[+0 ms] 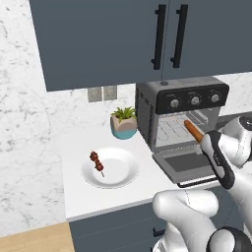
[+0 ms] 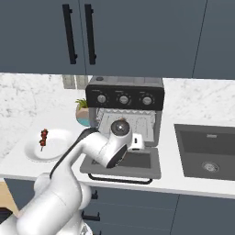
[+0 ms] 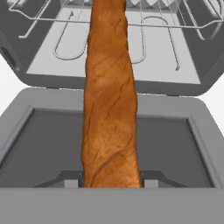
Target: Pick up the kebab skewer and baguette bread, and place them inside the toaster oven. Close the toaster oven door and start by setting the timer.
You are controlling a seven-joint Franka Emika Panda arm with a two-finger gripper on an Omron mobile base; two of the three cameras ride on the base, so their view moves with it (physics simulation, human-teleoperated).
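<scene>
My gripper is shut on the baguette bread, an orange-brown loaf that runs lengthwise away from the hand. Its far end reaches over the wire rack inside the toaster oven. The toaster oven door lies dropped open and flat beneath the hand. From the left base view the baguette bread points into the oven mouth, with the gripper at its near end. The kebab skewer rests on a white plate to the oven's left, far from the hand.
A small potted plant stands between the plate and the oven, against the marble wall. A sink is set into the counter right of the oven. Dark cabinets with black handles hang above. Three silver knobs line the oven's top panel.
</scene>
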